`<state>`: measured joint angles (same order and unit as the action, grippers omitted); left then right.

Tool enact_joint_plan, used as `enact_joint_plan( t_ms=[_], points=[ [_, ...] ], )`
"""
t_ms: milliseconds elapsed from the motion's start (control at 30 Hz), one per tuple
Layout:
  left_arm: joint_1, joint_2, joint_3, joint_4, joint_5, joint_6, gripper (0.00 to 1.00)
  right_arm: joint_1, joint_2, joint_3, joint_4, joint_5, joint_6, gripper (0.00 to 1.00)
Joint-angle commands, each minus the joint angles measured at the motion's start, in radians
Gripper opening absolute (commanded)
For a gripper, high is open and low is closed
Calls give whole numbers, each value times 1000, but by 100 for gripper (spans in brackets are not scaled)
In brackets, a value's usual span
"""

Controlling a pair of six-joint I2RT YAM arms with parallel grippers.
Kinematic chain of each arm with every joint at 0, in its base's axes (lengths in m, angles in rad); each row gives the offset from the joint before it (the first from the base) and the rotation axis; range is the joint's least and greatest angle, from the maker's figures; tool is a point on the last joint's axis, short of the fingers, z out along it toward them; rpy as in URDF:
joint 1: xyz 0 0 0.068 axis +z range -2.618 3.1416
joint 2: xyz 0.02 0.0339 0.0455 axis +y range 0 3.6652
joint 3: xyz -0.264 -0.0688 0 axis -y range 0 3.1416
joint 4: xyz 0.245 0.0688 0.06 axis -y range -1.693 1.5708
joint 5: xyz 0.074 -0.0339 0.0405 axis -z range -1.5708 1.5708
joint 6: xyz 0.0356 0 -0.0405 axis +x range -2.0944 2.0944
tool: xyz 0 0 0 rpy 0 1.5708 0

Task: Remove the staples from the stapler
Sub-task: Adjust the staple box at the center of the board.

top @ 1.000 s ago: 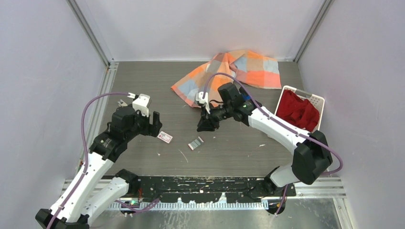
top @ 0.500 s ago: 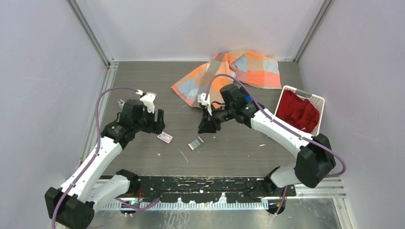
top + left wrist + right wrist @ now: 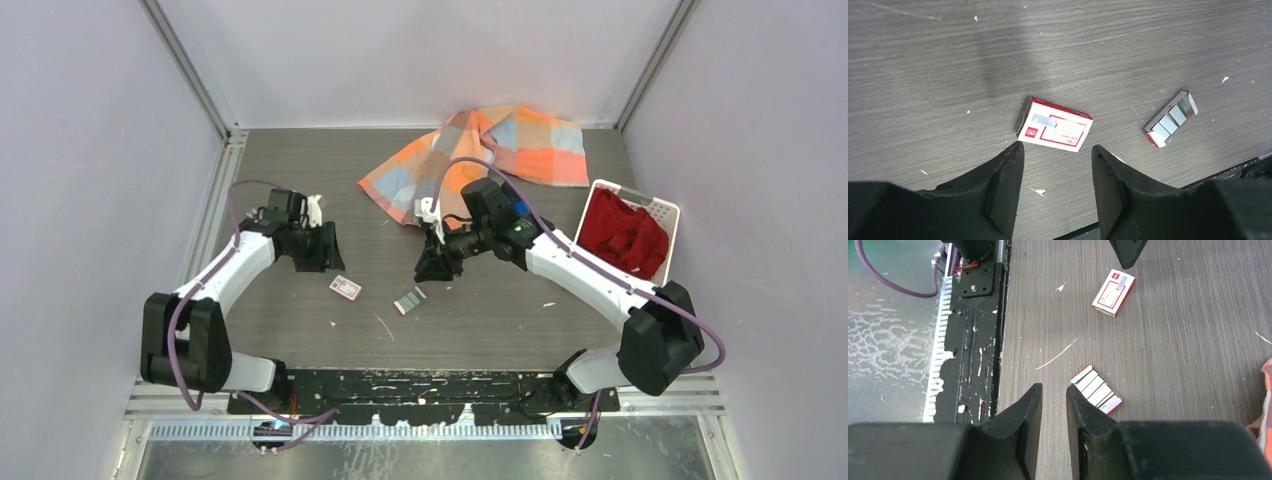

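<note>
We see a grey wood-grain counter [image 3: 500, 325], orange-and-blue checked cloth [image 3: 505, 145], white-and-red packet [image 3: 1055, 131], silver-grey staples [image 3: 1172, 116], red fabric [image 3: 622, 232], white basket [image 3: 668, 212].

Small white-and-red packet [image 3: 1055, 124], red logo patch and fine print, both too small to read

Packet [image 3: 345, 287] and staple tray [image 3: 409, 300] lie mid-table, apart; bare strip btwn them passable. Checked cloth [image 3: 480, 150] blocks far centre, near R gripper [image 3: 432, 270]. Basket [image 3: 655, 206] fills far-right edge. Table [image 3: 480, 335] nr front rail unobstructed.
</note>
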<state>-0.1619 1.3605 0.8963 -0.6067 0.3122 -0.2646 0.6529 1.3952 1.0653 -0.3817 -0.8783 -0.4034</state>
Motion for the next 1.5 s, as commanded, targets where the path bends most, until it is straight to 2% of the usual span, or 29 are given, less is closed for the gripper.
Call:
enact_joint_plan(
  t_ms=[0,467,633,733,1067,1467],
  points=[
    [15,44,52,-38,3,-23,53,13,-43,2,46,-24,6,30],
    [38,241,97,-72,16,-43,55,37,-41,1,46,-13,3,30],
    [38,315,131,-76,50,-47,52,37,-38,-2,46,-11,4,31],
    [37,375,166,-94,79,-44,48,38,-40,0,44,-5,2,31],
    [33,344,130,-103,59,-51,46,37,-35,2,40,-2,-6,31],
    [-43,267,56,-130,46,-94,39,38,-37,-1,38,9,-14,31]
  ],
)
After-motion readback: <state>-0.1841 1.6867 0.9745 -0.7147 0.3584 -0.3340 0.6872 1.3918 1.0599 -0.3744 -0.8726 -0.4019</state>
